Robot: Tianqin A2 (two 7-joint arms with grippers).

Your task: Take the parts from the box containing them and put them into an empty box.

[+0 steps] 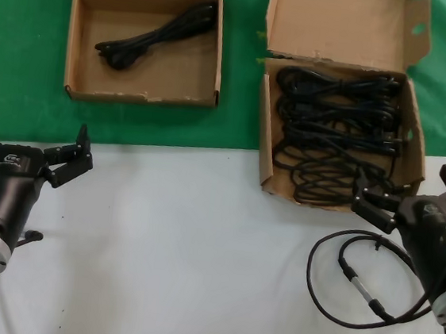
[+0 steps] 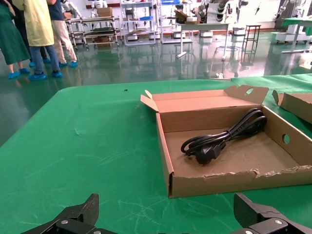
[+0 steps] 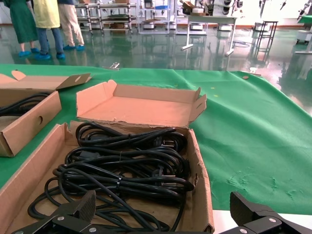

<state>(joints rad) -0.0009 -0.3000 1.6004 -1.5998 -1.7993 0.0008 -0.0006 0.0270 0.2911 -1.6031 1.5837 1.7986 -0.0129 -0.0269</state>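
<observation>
Head view: I see my right gripper (image 1: 407,204) spread wide and empty at the near rim of the larger carton (image 1: 266,152); the cords (image 1: 334,135) lie just beyond it, long axes crosswise. My left gripper (image 1: 33,147), also spread and empty, sits far left of that carton. Right wrist view shows the bundles (image 3: 122,170) stacked in layers; left wrist view shows one cord (image 2: 224,136) in the smaller carton (image 2: 234,180).

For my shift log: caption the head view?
One power cord in the smaller carton; right gripper, open, at the full carton.
</observation>
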